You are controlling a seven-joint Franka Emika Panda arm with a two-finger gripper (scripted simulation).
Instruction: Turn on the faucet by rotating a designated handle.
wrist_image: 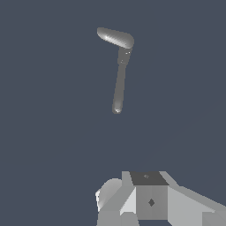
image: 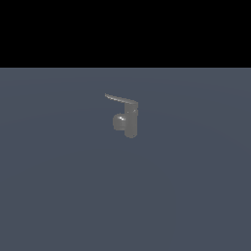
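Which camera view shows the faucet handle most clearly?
The wrist view: it looks down on the handle, showing its whole length as a slim bar. The exterior view shows the handle only small, side-on, sticking out from the faucet top toward that view's left.

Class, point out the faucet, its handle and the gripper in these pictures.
faucet (image: 131,122): exterior view, upright cylinder body.
handle (image: 119,98): exterior view, middle of the lever.
gripper (wrist_image: 148,198): wrist view, housing; fingertips not visible.

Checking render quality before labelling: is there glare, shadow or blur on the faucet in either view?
Exterior view: the faucet is small and soft-edged, with a faint highlight on its side bulge and no cast shadow. Wrist view: the handle is sharper, with bright sheen on top.
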